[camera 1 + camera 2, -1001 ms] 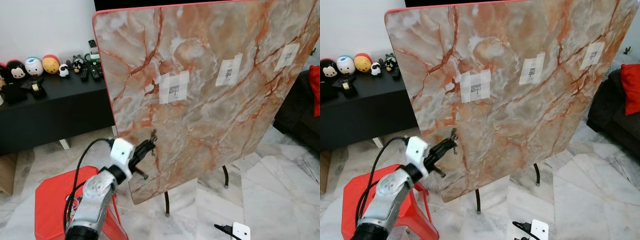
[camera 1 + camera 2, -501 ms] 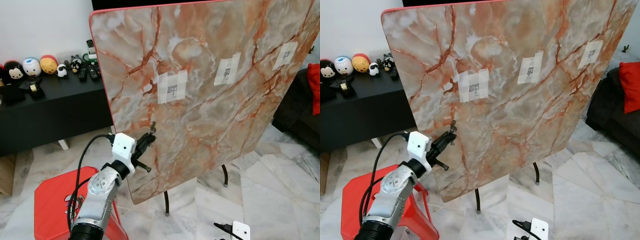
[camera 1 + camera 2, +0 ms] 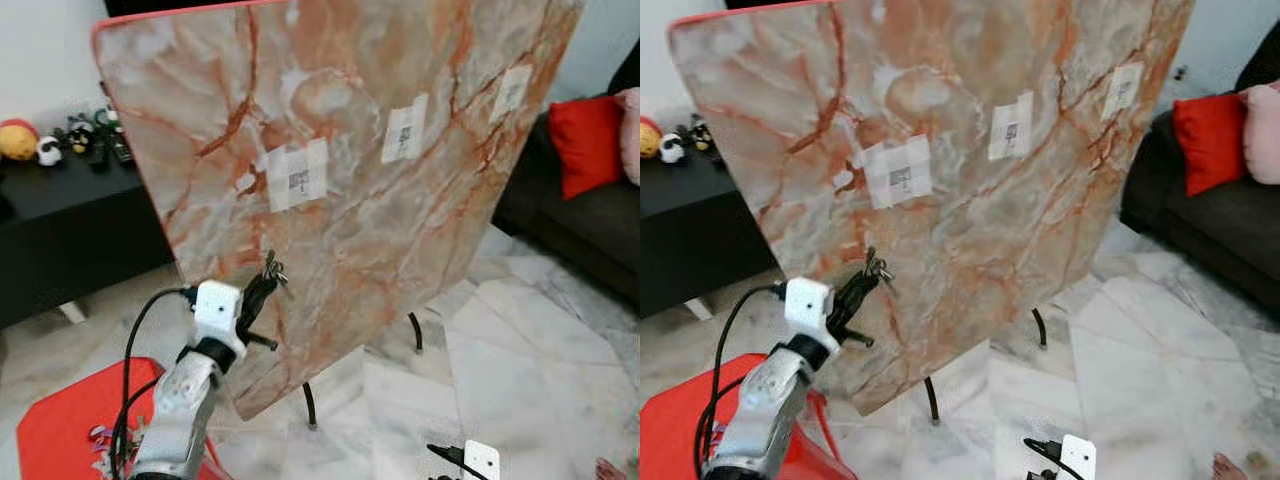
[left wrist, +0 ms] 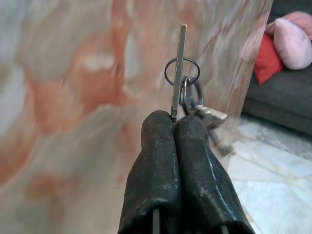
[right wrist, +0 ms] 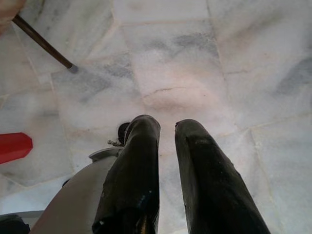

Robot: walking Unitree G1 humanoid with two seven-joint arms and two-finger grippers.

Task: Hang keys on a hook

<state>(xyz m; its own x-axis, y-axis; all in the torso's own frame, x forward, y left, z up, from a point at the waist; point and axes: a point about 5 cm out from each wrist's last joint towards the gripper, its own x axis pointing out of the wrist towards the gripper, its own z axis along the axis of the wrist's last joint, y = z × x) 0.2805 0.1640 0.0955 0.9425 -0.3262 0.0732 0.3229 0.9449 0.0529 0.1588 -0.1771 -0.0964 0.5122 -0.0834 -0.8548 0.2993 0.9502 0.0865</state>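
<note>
Keys point(image 4: 187, 92) on a wire ring are pinched between the closed fingers of the left gripper point(image 4: 174, 122), raised close to the marble-patterned board point(image 3: 400, 230), below a taped hook point(image 3: 297, 180); no writing on the tape is legible. Right gripper point(image 5: 165, 129) hangs over the floor, fingers slightly apart.

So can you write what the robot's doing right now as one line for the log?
task: hang keys | left gripper: shut on keys, held up near marble board | nearest hook: bare | right gripper: open, idle above floor
</note>
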